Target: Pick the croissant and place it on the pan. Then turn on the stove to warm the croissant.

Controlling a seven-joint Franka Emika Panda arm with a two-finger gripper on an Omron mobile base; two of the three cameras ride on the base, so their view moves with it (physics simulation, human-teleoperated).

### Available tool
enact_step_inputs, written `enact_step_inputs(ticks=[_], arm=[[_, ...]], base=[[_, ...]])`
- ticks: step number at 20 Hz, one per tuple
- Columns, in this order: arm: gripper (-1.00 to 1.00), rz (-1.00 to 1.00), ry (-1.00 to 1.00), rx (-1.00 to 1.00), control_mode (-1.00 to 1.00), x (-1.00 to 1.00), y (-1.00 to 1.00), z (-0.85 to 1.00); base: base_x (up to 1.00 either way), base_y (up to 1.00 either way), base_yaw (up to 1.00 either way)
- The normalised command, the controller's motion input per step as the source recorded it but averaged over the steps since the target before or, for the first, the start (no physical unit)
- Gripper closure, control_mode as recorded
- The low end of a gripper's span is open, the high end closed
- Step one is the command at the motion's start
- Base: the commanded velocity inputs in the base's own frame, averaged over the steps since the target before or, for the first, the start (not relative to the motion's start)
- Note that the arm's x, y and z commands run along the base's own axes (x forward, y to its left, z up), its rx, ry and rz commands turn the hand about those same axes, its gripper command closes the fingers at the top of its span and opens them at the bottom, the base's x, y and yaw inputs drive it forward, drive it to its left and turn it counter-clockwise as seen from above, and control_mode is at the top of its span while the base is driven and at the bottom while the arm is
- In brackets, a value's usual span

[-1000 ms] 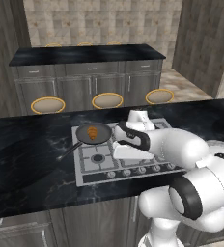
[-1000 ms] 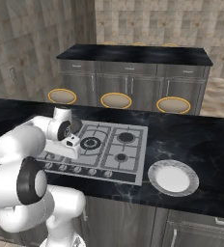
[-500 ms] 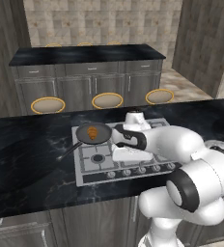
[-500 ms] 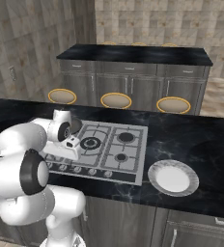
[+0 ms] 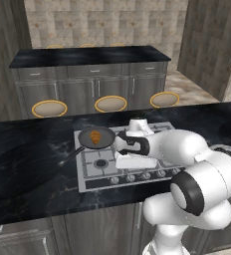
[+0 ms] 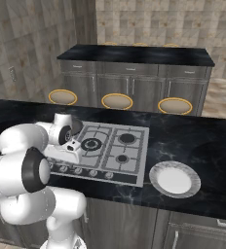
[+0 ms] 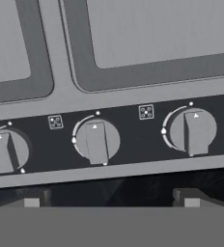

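The croissant (image 5: 95, 137) is sitting inside the pan (image 5: 97, 138), which is resting on the burner at about ten o'clock on the stove (image 5: 137, 167), so the placing half of the task looks done. What is remaining, I judge, is turning a knob. The gripper (image 7: 111, 198) is hanging low over the front knob row, its two fingertips (image 7: 32, 201) standing apart and holding nothing, with the middle knob (image 7: 96, 142) at twelve o'clock from them. Another knob (image 7: 196, 131) is lying toward one o'clock and a third (image 7: 6, 152) toward ten o'clock. A white plate (image 6: 175, 179) is sitting on the counter at three o'clock from the stove.
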Motion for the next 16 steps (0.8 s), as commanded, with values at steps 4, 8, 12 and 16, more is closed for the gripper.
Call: enact_step_inputs(ticks=[4, 8, 12, 16], arm=[[-1.00, -0.03, 0.00, 0.00, -1.00, 0.00, 0.00, -0.12], [-1.00, -0.02, 0.00, -0.02, -1.00, 0.01, 0.00, -0.11], [-1.00, -0.03, 0.00, -0.03, -1.00, 0.04, 0.00, -0.13], [-1.00, -0.02, 0.00, -0.02, -1.00, 0.07, 0.00, -0.11]], base=[[0.00, 0.00, 0.00], [0.00, 0.00, 0.00], [0.00, 0.00, 0.00], [0.00, 0.00, 0.00]])
